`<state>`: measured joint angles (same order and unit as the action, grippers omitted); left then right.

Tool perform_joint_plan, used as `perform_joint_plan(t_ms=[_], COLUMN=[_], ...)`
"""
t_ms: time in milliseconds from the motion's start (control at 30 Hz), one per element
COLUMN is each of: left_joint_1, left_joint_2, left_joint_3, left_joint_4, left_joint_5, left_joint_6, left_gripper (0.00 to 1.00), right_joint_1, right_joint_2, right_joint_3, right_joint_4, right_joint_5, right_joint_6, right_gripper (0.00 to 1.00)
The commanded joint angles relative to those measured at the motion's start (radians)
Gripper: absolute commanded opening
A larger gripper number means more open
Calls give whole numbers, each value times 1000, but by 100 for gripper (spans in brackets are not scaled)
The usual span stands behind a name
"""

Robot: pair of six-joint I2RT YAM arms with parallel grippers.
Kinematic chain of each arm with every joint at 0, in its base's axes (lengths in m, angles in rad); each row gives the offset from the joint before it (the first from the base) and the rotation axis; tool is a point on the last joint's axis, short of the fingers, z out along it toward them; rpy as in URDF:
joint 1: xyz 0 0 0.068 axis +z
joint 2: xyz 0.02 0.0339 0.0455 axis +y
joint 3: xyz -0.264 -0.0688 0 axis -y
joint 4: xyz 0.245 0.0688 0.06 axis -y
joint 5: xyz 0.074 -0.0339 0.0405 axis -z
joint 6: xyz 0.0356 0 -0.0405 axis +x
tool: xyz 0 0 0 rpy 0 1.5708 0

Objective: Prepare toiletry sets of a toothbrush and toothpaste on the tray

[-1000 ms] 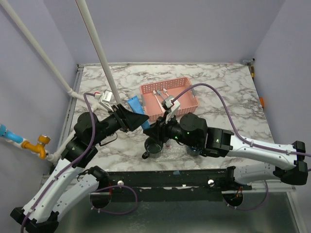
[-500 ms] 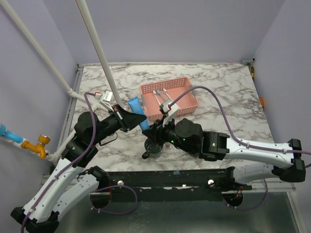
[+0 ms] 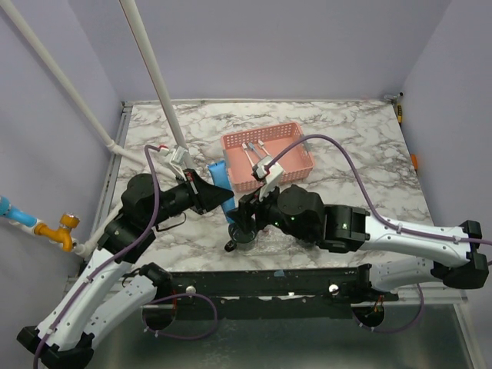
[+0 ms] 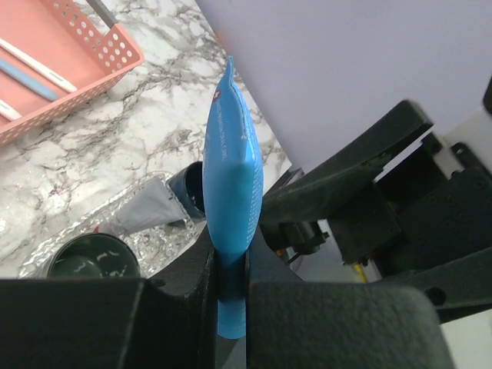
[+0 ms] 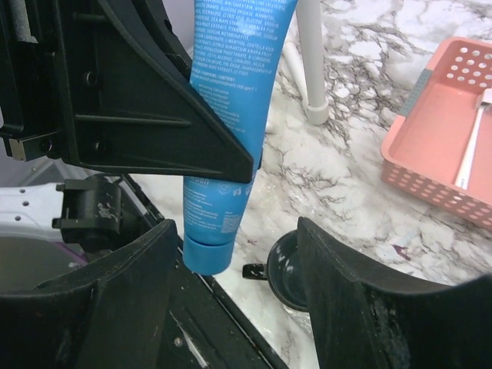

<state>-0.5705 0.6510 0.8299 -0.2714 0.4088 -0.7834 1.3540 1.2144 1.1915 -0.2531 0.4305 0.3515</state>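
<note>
Left tool (image 4: 231, 273) tight on blue tube (image 4: 232, 177) — tray (image 4: 73, 234) rim near

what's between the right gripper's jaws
The cap end of the blue toothpaste tube, held by the left gripper, hangs inside the open right gripper; the right wrist view shows it.

A pink lattice basket (image 3: 261, 131) sits on the marble desk (image 3: 361, 131), a dark cup (image 3: 244, 234) nearer the front; a white pipe (image 3: 151, 77) slants up at left.

A robot lab cell: plain lilac walls (image 3: 292, 46) box in a marble-patterned table (image 3: 369, 146).
</note>
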Motion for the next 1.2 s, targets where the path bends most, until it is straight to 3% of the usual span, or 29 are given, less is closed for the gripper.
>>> perform_joint_plan(t_ms=[0, 233, 633, 767, 1167], left_joint_1=[3, 2, 2, -2, -43], left_joint_2=[-16, -2, -5, -36, -87], left_joint_3=[29, 45, 96, 78, 52], left_joint_4=[-65, -183, -394, -357, -330], left_joint_5=[102, 300, 657, 752, 801], left_joint_6=[123, 275, 516, 503, 482], left_gripper=[0, 0, 0, 0, 0], right_joint_1=[6, -12, -102, -116, -126], right_joint_2=[-27, -27, 92, 143, 241], right_joint_3=[76, 217, 510, 596, 646], right_joint_4=[-164, -334, -571, -634, -624], right_joint_5=[-38, -130, -471, -584, -929], right_joint_6=[-62, -126, -199, -221, -201], right_gripper=[67, 67, 70, 70, 68])
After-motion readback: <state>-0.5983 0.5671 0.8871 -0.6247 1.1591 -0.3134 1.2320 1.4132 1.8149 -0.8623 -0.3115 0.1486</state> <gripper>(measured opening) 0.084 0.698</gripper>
